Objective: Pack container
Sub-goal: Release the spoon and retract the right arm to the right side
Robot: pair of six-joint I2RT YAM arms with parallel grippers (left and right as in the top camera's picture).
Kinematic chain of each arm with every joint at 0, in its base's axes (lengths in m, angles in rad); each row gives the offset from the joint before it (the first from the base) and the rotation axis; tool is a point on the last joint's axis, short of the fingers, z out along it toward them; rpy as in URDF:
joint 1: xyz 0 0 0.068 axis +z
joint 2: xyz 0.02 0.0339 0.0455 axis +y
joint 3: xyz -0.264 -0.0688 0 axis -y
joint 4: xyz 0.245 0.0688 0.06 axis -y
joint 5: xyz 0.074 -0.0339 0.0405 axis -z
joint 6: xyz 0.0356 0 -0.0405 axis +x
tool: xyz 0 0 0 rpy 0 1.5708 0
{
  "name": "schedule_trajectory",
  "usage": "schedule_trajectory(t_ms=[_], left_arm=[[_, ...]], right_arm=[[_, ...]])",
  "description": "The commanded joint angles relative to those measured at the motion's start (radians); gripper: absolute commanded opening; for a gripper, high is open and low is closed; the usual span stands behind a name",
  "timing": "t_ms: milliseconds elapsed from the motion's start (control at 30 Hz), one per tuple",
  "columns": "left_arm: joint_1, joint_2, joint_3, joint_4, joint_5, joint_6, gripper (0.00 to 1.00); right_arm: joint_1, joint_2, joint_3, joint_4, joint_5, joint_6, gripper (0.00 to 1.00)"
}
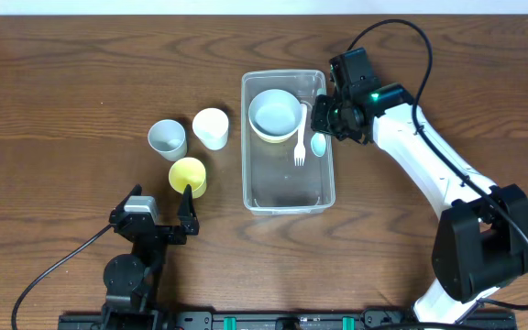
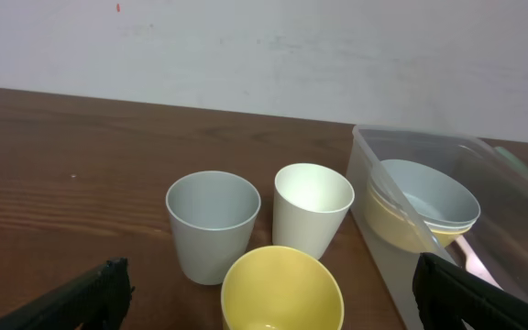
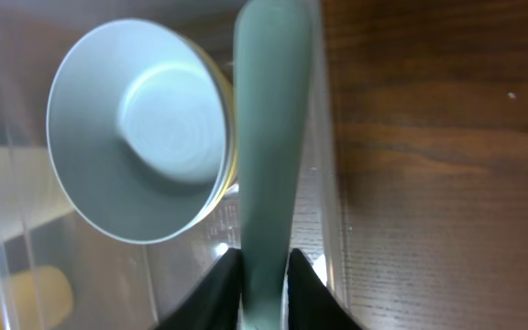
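A dark brown wooden surface (image 1: 81,73) fills the overhead view. The clear container (image 1: 282,188) stands near the centre of the frame, slightly to the right. At its upper end a grey-blue bowl (image 1: 274,112) sits nested in a yellow bowl (image 2: 397,229), and a white fork (image 1: 300,147) lies just to the right of them. The right pincer (image 3: 264,275) reaches in from the upper right, clenched on a pale green spoon (image 1: 318,144) that runs close along the container's right wall. Left of the container three cups stand close together: a grey-blue cup (image 1: 167,137), a white cup (image 1: 211,126) and, below them, a yellow cup (image 1: 188,174). At the lower left, the left pincer (image 1: 160,209) is released, its fingers spread wide just below the yellow cup.
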Motion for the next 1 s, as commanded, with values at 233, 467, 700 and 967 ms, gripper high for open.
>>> schedule_trajectory(t_ms=[233,467,700,967], left_arm=[[0.005,-0.005,-0.026,-0.019,0.004,0.014,0.98],[0.005,-0.005,-0.026,-0.019,0.004,0.014,0.98],[0.005,-0.005,-0.026,-0.019,0.004,0.014,0.98],[0.005,-0.005,-0.026,-0.019,0.004,0.014,0.98]], right_arm=[[0.011,-0.018,-0.005,0.098,-0.06,-0.132,0.57],[-0.071,-0.04,0.057,0.053,-0.09,-0.15,0.73],[-0.301,-0.117,0.065,-0.074,-0.044,-0.105,0.91],[-0.583,-0.103,0.064,-0.169,0.103,-0.074,0.99]])
